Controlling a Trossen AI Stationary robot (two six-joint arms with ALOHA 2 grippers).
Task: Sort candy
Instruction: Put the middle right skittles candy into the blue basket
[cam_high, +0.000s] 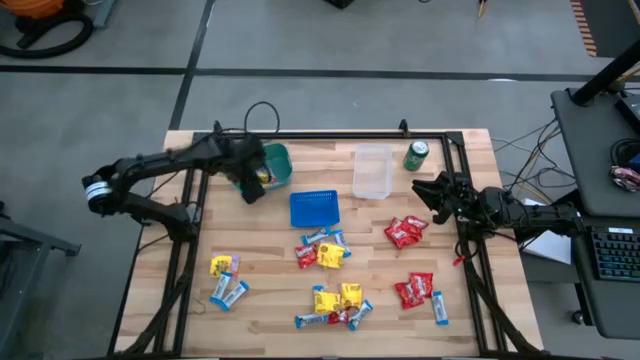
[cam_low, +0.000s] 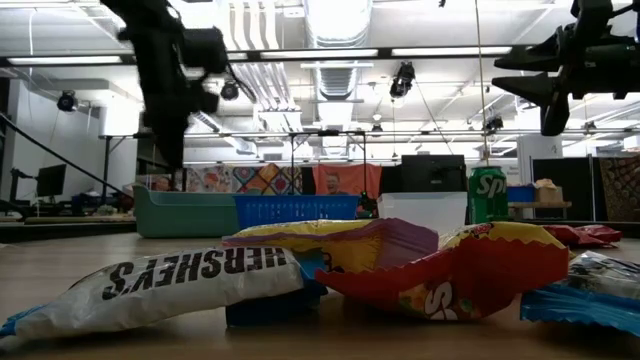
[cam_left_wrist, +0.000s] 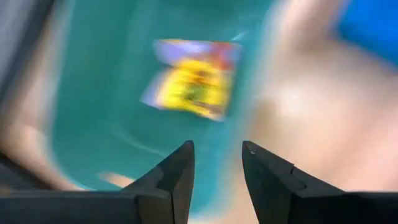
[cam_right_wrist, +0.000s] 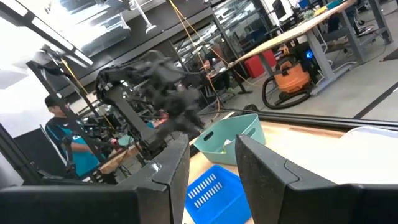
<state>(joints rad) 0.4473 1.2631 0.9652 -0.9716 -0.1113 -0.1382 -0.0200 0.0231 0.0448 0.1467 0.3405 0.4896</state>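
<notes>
Wrapped candies lie scattered on the wooden table: red ones (cam_high: 404, 232), yellow ones (cam_high: 338, 299), blue-and-white bars (cam_high: 228, 294). My left gripper (cam_high: 252, 186) hangs over the near rim of the teal basket (cam_high: 277, 165), open and holding nothing; in the left wrist view (cam_left_wrist: 216, 160) a yellow candy (cam_left_wrist: 193, 79) lies on the basket floor below it. My right gripper (cam_high: 425, 190) hovers above the table's right side, near the green can (cam_high: 416, 155), open and empty (cam_right_wrist: 211, 158). A blue basket (cam_high: 314, 208) and a clear tub (cam_high: 372, 171) stand in the middle.
A black frame rims the table (cam_high: 330, 136). The green can stands at the far right, beside the clear tub. Candy piles fill the near half, close before the low camera (cam_low: 200, 285). A person (cam_right_wrist: 65, 140) stands beyond the table's far side.
</notes>
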